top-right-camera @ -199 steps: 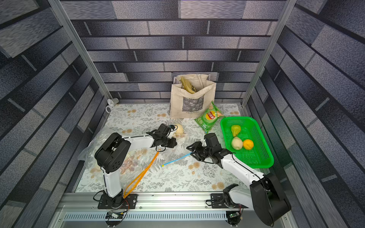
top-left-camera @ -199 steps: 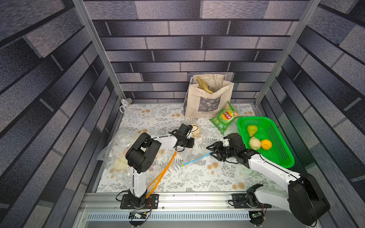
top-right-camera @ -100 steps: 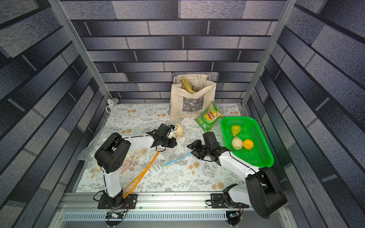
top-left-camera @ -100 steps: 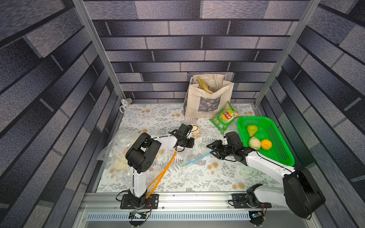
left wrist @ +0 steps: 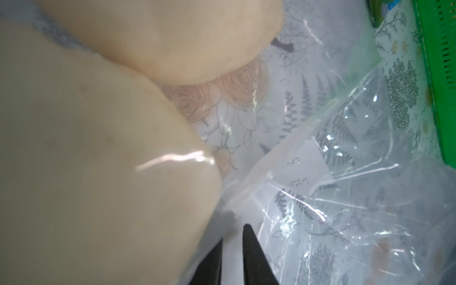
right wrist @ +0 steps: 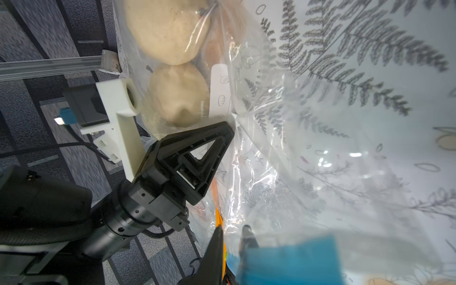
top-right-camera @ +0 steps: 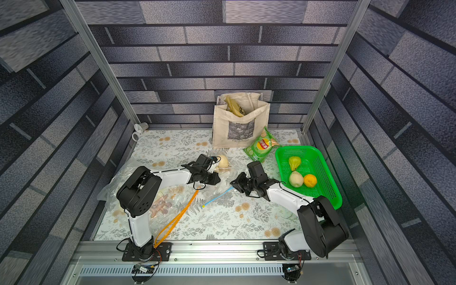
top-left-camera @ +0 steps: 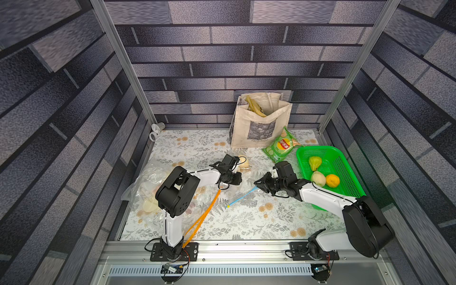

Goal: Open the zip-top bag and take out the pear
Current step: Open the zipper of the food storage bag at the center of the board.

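Note:
The clear zip-top bag point(top-left-camera: 237, 190) lies crumpled on the middle of the table, its blue zip strip point(top-left-camera: 241, 196) running towards the front. Two pale pears point(right wrist: 170, 32) sit inside it at the far end, one showing in both top views point(top-left-camera: 243, 161) point(top-right-camera: 223, 161). My left gripper point(top-left-camera: 239, 178) point(left wrist: 232, 232) lies low beside the nearer pear, jaws nearly together with bag film between them. Facing it, my right gripper point(top-left-camera: 255, 183) point(right wrist: 232, 232) is shut on the film by the blue strip, one finger behind the plastic. The left gripper point(right wrist: 230, 128) tip touches the bag's white label.
A second clear bag with an orange strip point(top-left-camera: 204, 214) lies under the left arm, and a crumpled plastic bag point(top-left-camera: 148, 187) at the left edge. The green basket point(top-left-camera: 345, 170) on the right holds fruit. A tote bag point(top-left-camera: 259, 123) and chips packet point(top-left-camera: 281, 146) stand behind.
My right gripper has shifted slightly back and left and closed from half open onto the bag by the blue strip. The left arm has stayed in place.

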Motion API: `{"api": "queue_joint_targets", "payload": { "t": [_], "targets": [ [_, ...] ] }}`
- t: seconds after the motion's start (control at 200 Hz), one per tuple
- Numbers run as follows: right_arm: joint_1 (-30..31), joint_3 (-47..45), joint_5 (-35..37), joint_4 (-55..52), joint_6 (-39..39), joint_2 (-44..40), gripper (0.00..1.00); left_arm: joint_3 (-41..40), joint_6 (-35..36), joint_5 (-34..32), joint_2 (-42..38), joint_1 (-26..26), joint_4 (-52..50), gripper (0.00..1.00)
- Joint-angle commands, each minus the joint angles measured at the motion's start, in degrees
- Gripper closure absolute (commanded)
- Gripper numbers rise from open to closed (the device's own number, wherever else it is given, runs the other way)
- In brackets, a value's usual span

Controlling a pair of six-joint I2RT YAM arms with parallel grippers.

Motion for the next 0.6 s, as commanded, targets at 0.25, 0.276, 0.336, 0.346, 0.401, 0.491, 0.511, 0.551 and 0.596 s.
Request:
{"api": "queue_joint_targets", "payload": {
  "t": [0.25, 0.276, 0.336, 0.346, 0.401, 0.491, 0.511, 0.551, 0.596],
  "targets": [
    [0.39, 11.63, -4.16, -2.82, -9.49, 4.28, 1.0, 7.07, 6.34, 9.03, -15.56, 5.29, -14.13, 0.56],
    [0.39, 12.35, -4.38, -3.01, -9.87, 4.8, 1.0, 7.3, 6.34, 10.4, -16.16, 5.72, -14.28, 0.53],
    [0.41, 13.84, -5.38, -2.89, -10.38, 6.1, 1.0, 7.73, 6.18, 14.37, -17.4, 6.63, -13.8, 0.49],
    [0.4, 14.13, -5.66, -2.77, -10.43, 6.34, 1.0, 7.72, 6.11, 15.01, -17.5, 6.72, -13.55, 0.48],
    [0.4, 15.56, -6.82, -2.83, -10.77, 7.56, 1.0, 7.77, 5.82, 17.87, -18.08, 7.12, -13.13, 0.48],
    [0.39, 17.25, -7.52, -3.21, -10.91, 8.68, 1.0, 6.73, 5.91, 20.73, -19.15, 7.35, -12.06, 0.48],
    [0.39, 17.61, -7.57, -3.25, -10.87, 8.93, 1.0, 6.47, 5.97, 21.06, -19.37, 7.44, -11.9, 0.49],
    [0.39, 18.34, -7.93, -4.14, -10.18, 9.44, 1.0, 6.13, 6.29, 22.0, -19.89, 7.63, -11.98, 0.51],
    [0.38, 19.31, -9.13, -4.43, -9.57, 10.29, 1.0, 6.25, 6.98, 22.84, -20.41, 7.74, -12.99, 0.53]
  ]
}}
